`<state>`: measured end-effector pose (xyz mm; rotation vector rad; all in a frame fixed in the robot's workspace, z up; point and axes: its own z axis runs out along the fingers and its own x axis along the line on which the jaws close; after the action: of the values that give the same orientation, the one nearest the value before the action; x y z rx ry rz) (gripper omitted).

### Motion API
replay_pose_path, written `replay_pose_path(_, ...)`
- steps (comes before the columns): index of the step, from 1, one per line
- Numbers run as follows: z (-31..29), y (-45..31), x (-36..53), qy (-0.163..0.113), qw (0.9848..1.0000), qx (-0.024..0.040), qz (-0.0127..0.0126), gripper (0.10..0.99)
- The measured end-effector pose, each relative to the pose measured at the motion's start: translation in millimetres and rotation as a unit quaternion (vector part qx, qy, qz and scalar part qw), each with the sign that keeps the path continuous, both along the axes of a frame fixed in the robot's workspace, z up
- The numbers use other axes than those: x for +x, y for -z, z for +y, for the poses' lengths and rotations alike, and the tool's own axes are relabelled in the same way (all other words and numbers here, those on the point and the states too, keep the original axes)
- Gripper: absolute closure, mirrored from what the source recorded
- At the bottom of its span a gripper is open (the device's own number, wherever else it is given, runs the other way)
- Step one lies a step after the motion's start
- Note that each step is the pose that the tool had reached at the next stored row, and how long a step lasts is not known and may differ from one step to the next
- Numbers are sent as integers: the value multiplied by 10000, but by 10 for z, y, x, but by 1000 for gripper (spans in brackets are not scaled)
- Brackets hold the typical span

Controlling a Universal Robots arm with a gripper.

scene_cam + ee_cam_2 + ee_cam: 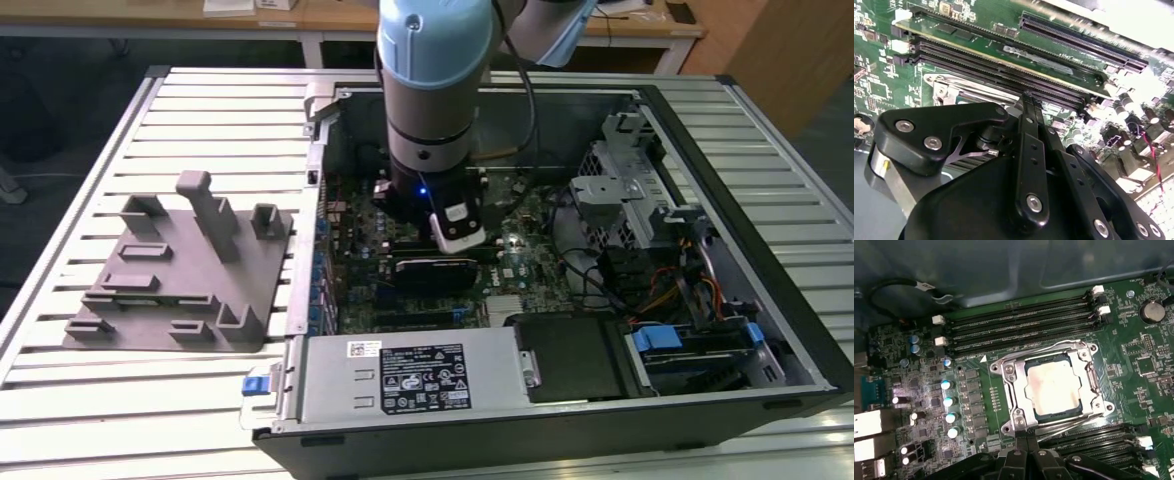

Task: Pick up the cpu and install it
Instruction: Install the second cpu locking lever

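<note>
Pincer (pixel 1026 447) hovers beside the cpu (pixel 1053 386), lying flat in its socket (pixel 1014 390).

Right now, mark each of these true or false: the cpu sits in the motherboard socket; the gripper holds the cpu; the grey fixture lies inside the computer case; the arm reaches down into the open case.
1. The cpu sits in the motherboard socket. True.
2. The gripper holds the cpu. False: its fingertips meet beside the socket, with the cpu apart from them.
3. The grey fixture lies inside the computer case. False: it lies on the slatted table, at the case's side toward the exterior view's left.
4. The arm reaches down into the open case. True.
</note>
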<state>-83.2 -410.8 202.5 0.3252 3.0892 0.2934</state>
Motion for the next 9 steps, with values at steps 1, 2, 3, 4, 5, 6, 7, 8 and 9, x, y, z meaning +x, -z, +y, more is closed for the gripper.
replay_pose_path(1, -17, 1, -11, 0, 10000, 20, 0, 980)
replay_pose_path(2, -27, 1, -22, 1, 10000, 37, 0, 980)
replay_pose_path(3, -29, 3, -31, 1, 10000, 63, 0, 980)
replay_pose_path(4, -30, 5, -38, 0, 9999, 112, 0, 980)
replay_pose_path(5, -30, 8, -46, 0, 9999, 159, 0, 980)
replay_pose_path(6, -30, 11, -53, 0, 9998, 202, 0, 980)
replay_pose_path(7, -29, 15, -61, 0, 9997, 232, 0, 980)
replay_pose_path(8, -29, 20, -69, 1, 9997, 242, 0, 980)
replay_pose_path(9, -29, 26, -76, 1, 9997, 247, -1, 980)
